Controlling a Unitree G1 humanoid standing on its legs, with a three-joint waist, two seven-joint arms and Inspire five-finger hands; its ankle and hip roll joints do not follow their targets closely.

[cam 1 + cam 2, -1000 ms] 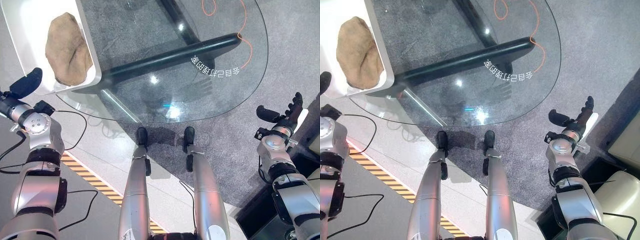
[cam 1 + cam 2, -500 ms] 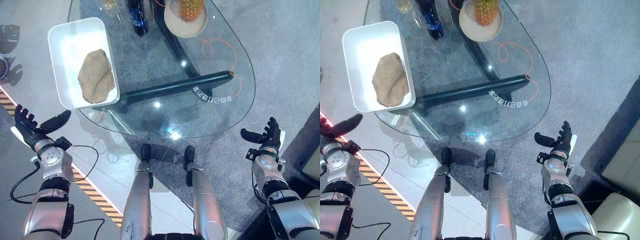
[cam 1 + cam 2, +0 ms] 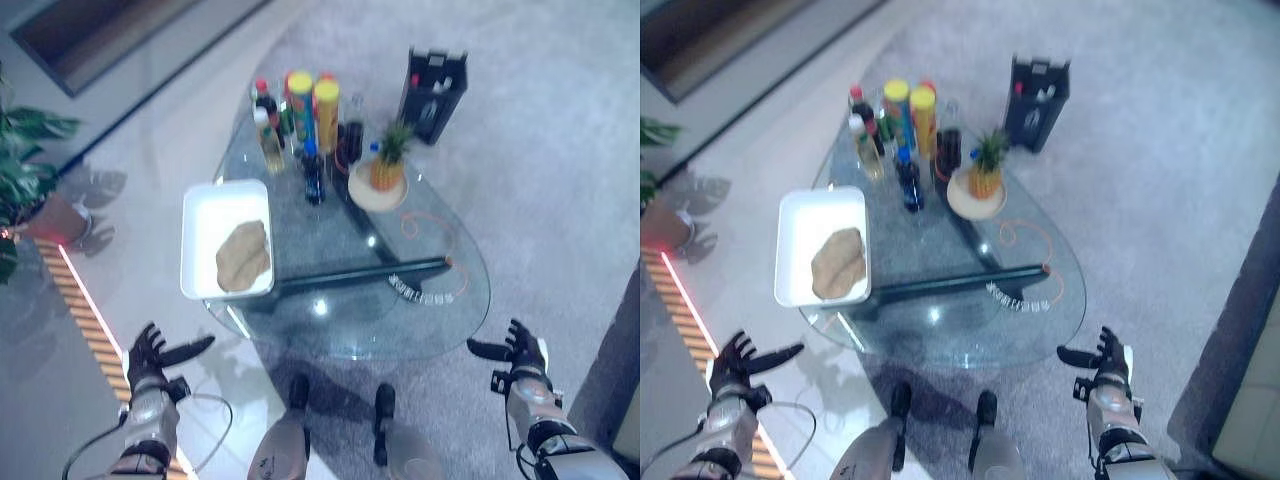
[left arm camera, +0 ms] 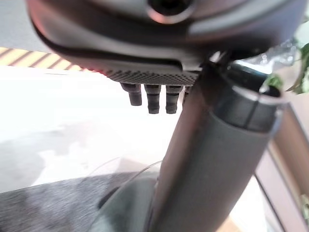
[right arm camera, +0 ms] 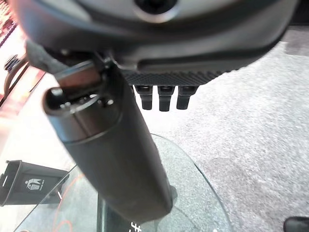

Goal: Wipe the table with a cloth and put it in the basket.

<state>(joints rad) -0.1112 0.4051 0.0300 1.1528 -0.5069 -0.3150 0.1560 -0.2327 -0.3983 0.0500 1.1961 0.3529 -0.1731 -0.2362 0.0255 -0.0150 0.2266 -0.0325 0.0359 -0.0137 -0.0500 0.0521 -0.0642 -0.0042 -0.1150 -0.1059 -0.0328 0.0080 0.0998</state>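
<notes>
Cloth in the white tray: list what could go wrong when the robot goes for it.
1. Both hands, left hand and right hand, hang open off the glass table, well short of the cloth; a long reach might fall short.
2. The white tray sits at the table's edge, so a tug on the cloth could drag it off.
3. The bottles and pineapple crowd the far end; a wide wipe could topple them.

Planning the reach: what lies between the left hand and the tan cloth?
In the left eye view: bare floor, then the white tray's rim. Left hand; tan cloth.
</notes>
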